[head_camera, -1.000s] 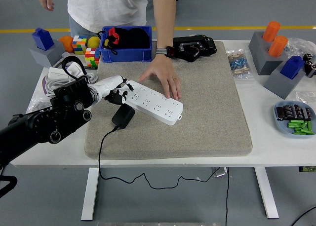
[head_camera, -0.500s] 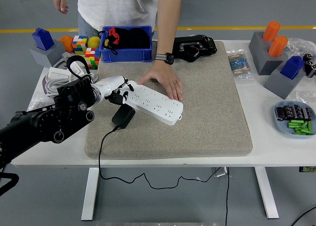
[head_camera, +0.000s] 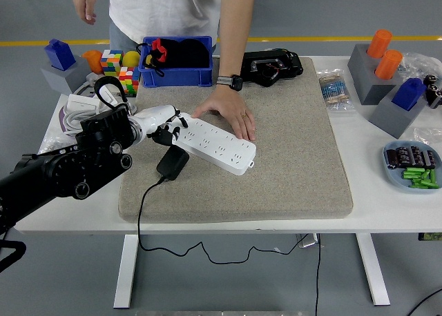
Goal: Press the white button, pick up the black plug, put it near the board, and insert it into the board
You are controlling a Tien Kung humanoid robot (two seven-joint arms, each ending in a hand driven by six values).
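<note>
Lying nearest on the grey mat [head_camera: 290, 164] is one black plug [head_camera: 173, 162], its cable trailing off the table [head_camera: 387, 216]. Just beyond, one white board [head_camera: 215, 145] lies slanted; the left hand [head_camera: 160, 127], fingers curled and holding nothing, touches its left end. One person's hand [head_camera: 228, 114] presses its far edge. Nothing has visibly shifted since half a second ago.

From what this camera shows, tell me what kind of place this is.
Probably a robotics lab or test workshop: a white table set with a grey mat, a power strip and parts bins such as the blue bin, on a bare floor marked with a yellow line.
</note>
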